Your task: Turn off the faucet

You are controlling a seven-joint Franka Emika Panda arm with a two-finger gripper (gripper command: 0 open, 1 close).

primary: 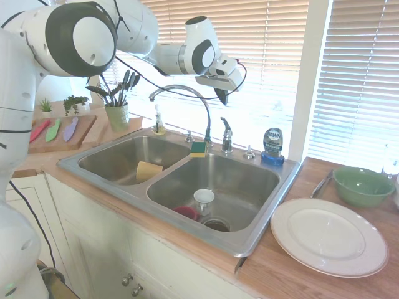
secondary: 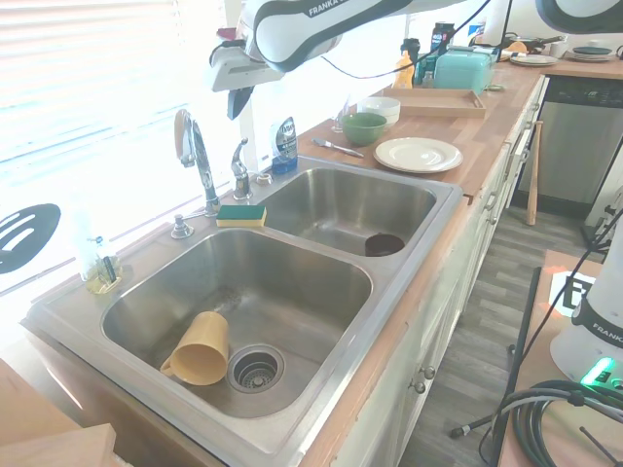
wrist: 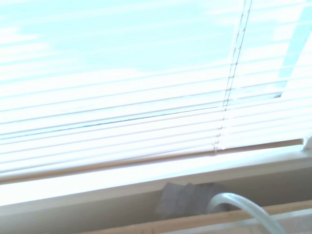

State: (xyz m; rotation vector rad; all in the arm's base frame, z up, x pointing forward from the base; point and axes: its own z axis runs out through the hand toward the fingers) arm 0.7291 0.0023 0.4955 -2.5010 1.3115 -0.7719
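The gripper (primary: 222, 94) hung above the faucet (primary: 226, 135) lever at 12 o'clock, apart; its jaws looked pressed together, empty. Wrist view showed mostly blurred blinds (wrist: 146, 97).

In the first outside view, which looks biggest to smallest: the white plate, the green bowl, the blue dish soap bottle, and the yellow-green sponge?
1. White plate, clearly largest.
2. Green bowl.
3. Blue dish soap bottle.
4. Yellow-green sponge, smallest, though it sits farther from the camera.

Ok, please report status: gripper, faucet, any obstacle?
Gripper looks shut, empty, high above lever handle. Faucet untouched. Nothing between them.
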